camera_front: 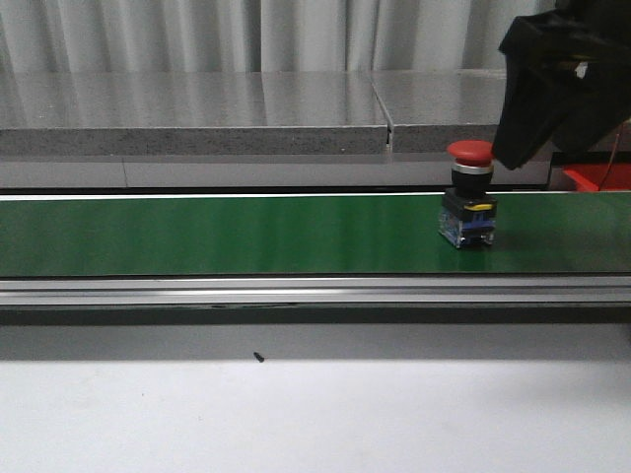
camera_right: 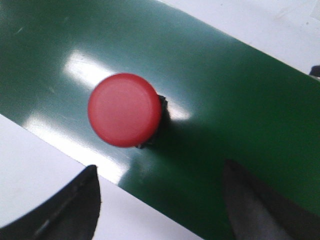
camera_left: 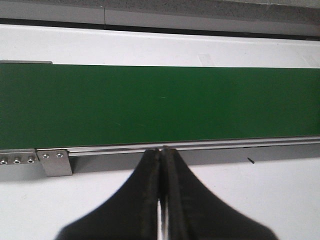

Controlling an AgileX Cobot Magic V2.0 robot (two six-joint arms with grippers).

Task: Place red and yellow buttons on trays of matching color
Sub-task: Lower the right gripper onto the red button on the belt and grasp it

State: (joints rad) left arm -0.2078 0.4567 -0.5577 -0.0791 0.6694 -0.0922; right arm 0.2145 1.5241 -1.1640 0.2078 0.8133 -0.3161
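One red button [camera_front: 469,205] upright on one green belt [camera_front: 217,235]

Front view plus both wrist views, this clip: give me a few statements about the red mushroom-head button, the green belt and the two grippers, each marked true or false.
1. The red mushroom-head button stands upright on the green conveyor belt. True.
2. The right gripper is shut on the button. False: its fingers are spread apart and the button sits free on the belt.
3. The left gripper has its fingers pressed together with nothing between them. True.
4. A yellow button sits on the belt beside the red one. False: only the red button is on the belt in these views.
5. The button lies on the white table. False: it is on the green belt.
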